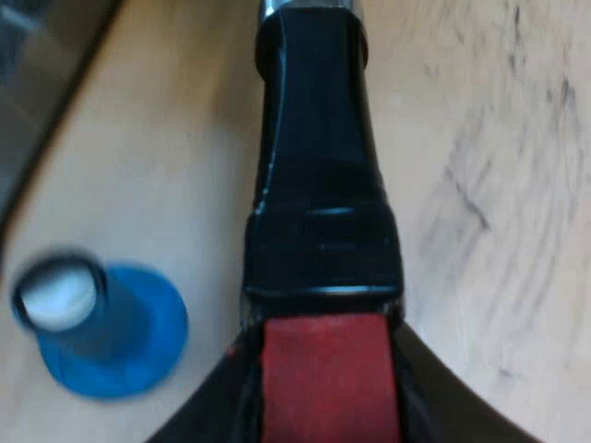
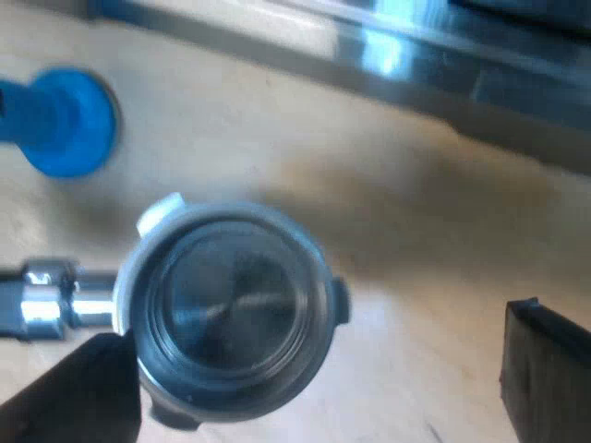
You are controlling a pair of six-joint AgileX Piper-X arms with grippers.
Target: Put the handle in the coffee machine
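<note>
Wooden table: blue tamper near the handle; left gripper clamps its red end; right gripper, spread wide, empty, flanks the metal holder.

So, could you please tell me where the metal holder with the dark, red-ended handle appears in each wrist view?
Left wrist view: the metal holder shows its dark handle, red end clamped in the left pincer, beside the blue flared tamper.
Right wrist view: its round steel basket over the wooden table, near that tamper.
Shared landmark: the tamper.
</note>
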